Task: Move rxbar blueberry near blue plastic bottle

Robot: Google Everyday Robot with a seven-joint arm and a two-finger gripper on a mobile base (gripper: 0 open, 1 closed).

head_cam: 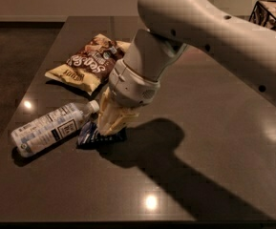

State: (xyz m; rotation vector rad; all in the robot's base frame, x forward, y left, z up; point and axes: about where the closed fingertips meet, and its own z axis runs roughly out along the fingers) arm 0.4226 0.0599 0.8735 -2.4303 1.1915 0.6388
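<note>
The rxbar blueberry [87, 135] is a small dark blue bar lying on the dark table, just right of the bottle's cap. My gripper [108, 130] points down at a slant on the bar's right end, with its cream fingers closed on it. The blue plastic bottle [50, 129] lies on its side at the front left, its white cap pointing right towards the bar. The bar's left end nearly touches the bottle's neck. My arm hides the right part of the bar.
A brown-and-yellow chip bag [87, 63] lies behind the bottle at the table's left. The table's left edge [42, 66] runs close to the bag and bottle. A dark wire stand [271, 14] shows at the far right corner.
</note>
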